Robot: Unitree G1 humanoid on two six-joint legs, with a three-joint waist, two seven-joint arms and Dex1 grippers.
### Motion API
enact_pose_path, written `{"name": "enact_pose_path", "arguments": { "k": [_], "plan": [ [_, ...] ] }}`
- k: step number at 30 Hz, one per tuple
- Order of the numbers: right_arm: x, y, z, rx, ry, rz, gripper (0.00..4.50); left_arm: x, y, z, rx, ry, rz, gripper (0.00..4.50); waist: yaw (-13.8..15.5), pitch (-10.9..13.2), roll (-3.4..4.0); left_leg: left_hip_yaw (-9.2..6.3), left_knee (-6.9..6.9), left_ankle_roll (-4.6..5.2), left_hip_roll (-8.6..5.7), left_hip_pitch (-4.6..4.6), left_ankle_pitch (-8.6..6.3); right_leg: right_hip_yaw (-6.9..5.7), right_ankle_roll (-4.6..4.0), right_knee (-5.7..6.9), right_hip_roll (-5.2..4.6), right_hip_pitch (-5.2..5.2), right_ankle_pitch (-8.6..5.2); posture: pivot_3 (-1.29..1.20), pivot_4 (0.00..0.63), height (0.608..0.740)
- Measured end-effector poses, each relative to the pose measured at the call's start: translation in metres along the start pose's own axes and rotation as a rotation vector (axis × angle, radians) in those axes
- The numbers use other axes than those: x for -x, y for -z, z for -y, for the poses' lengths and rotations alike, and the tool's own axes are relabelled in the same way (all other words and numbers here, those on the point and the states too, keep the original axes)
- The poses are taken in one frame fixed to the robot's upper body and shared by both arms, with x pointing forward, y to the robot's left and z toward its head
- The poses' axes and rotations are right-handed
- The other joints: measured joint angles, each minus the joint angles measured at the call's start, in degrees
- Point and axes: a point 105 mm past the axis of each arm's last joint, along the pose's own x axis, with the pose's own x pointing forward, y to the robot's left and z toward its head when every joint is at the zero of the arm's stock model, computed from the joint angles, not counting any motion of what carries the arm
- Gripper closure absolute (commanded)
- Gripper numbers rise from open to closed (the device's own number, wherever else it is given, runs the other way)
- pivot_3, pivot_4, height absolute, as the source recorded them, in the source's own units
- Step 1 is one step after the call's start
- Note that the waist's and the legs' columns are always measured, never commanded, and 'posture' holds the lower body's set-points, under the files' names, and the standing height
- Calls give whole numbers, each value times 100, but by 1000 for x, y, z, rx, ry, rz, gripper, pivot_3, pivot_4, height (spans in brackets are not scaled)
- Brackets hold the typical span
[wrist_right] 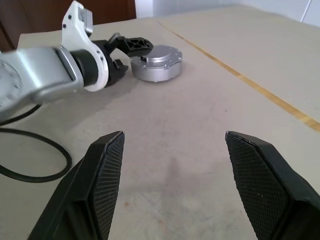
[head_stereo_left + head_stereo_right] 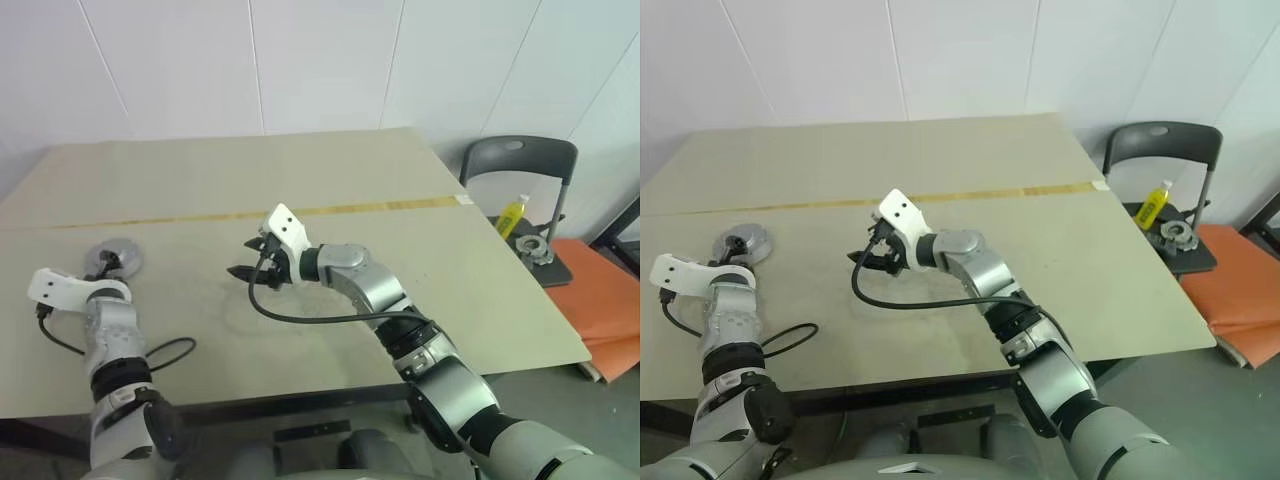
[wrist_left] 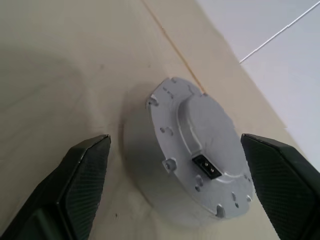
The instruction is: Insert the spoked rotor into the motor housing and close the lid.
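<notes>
Now the round silvery-grey metal lid (image 3: 197,152), with its raised centre, small black socket and studs on the rim, lies flat on the beige table (image 2: 300,190), closing the assembled unit at about nine o'clock in the head views, just short of the thin yellow stripe (image 2: 330,211) that crosses the tabletop. Neither the housing nor the rotor can be made out beneath it. The left gripper (image 3: 177,192) sits just at the six o'clock side of the lid with its two black fingers (image 3: 82,185) spread wide, one on either flank of the disc and touching nothing. Near the middle of the table, the right gripper (image 1: 172,187) hovers over bare surface, pointing toward nine o'clock, its fingers (image 1: 105,185) also apart and empty. At three o'clock, beyond the table's edge, a dark grey folding chair (image 2: 520,160) carries a yellow bottle (image 2: 511,214) and a small metal part (image 2: 534,248), beside an orange mat (image 2: 600,300).
</notes>
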Motion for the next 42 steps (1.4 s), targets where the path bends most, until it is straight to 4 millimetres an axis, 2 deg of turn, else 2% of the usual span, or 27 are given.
{"name": "enact_pose_path", "arguments": {
  "k": [8,12,16,21,26,29,36,39,42],
  "plan": [
    [0,5,3,-15,14,-11,1070,20,15,17,-53,39,-164,32,56,0,0,-1,3,0,-3,1,0,0,0,-1,0,3,0,0,0,740],
    [0,9,7,-29,40,-21,1070,31,24,44,-169,181,-230,32,47,0,0,-1,2,-2,-2,0,1,-1,-2,-2,3,0,-1,0,0,740],
    [6,8,23,-24,112,-4,1070,37,8,72,-272,351,-186,32,-16,1,3,0,-3,-2,-2,0,1,0,-3,-4,3,-2,-1,0,0,740],
    [22,11,53,14,258,12,1070,43,8,78,-433,526,-171,32,-33,2,4,3,-12,-2,-2,-2,1,2,-6,-13,3,-6,-2,0,0,740],
    [39,13,70,77,343,35,1070,55,14,81,-550,724,-183,32,-28,4,7,4,-12,-2,-2,-8,1,2,-19,-19,1,-8,-10,0,0,740],
    [49,19,76,128,382,39,1070,65,19,85,-632,845,-173,32,-20,4,7,4,-11,-2,-2,-8,1,2,-23,-20,-1,-7,-12,0,0,740],
    [90,57,89,140,434,-43,1070,97,42,107,-796,1148,-118,32,-21,7,13,15,-8,-1,-2,-6,1,13,-24,-25,-2,-4,-13,0,0,740],
    [109,67,90,100,438,-44,1070,110,56,105,-821,1242,-164,32,-31,10,20,17,-11,0,2,-3,1,16,-22,-23,3,-5,-11,0,0,740],
    [120,66,85,44,419,-2,1070,121,64,97,-823,1306,-215,32,-30,14,26,16,-12,1,5,-2,1,16,-20,-20,6,-6,-11,0,0,740]
  ]
}}
